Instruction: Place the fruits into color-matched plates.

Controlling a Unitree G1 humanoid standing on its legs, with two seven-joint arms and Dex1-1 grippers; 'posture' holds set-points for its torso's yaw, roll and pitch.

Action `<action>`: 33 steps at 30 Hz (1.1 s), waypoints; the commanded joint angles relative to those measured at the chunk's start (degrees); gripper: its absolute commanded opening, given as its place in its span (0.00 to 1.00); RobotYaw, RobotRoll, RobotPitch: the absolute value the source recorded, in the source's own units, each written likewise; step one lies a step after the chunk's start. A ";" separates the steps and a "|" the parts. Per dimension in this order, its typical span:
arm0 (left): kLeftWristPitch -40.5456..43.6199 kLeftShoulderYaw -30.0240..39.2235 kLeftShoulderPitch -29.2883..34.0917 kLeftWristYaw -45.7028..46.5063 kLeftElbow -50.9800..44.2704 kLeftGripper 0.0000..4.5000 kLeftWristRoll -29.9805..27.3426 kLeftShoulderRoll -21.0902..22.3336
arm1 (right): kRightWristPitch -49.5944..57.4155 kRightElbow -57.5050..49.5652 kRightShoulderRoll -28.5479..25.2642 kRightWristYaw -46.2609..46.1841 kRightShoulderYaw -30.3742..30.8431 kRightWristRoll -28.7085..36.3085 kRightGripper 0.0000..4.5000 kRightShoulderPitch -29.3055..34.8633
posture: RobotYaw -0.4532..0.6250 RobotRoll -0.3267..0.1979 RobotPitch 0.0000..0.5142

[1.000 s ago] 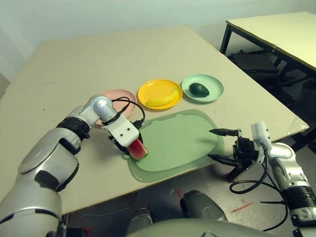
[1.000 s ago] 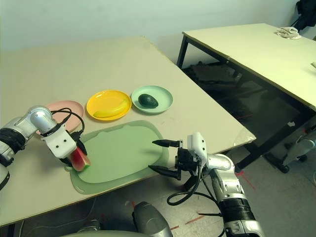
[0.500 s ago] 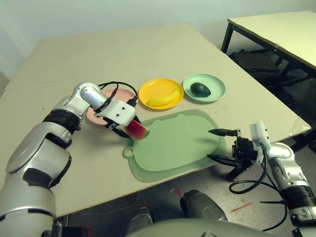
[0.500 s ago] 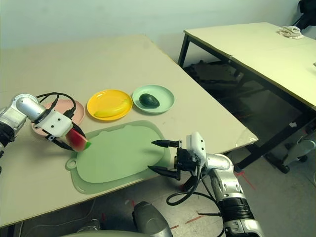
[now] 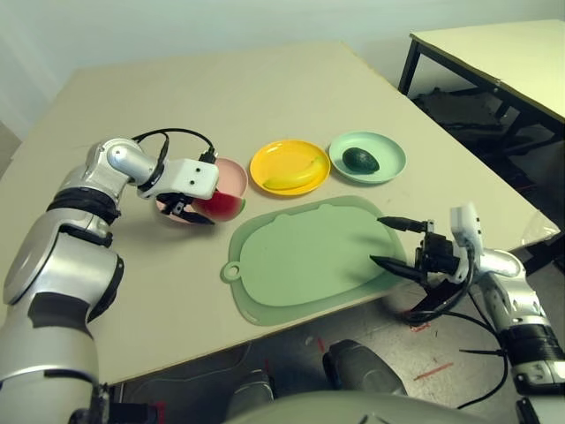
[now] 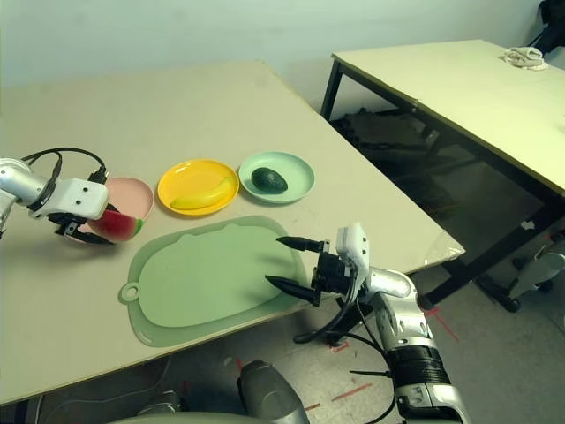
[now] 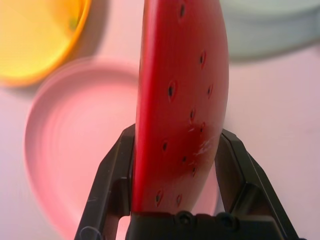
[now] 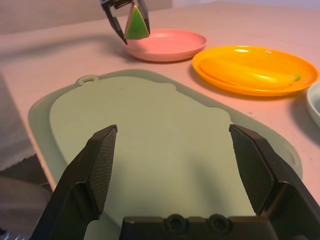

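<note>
Left eye view: the left claw (image 5: 201, 208) grips the watermelon (image 5: 221, 206) at the near edge of the pink plate (image 5: 232, 177). The banana (image 5: 295, 177) lies in the yellow plate (image 5: 290, 148), the avocado (image 5: 360, 160) in the green plate (image 5: 388, 157). The mat (image 5: 318, 252) lies along the near edge of the surface (image 5: 203, 106).

Left wrist view: fingers (image 7: 114, 175) press both sides of the watermelon.

Right wrist view: the right claw (image 8: 173, 129) is open and empty, its fingers well apart.
</note>
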 commanded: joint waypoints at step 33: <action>5.58 6.37 0.39 14.72 3.46 0.99 14.77 -1.74 | 1.49 -4.71 1.42 -2.98 0.84 0.31 1.00 0.83 | 0.15 0.62 0.00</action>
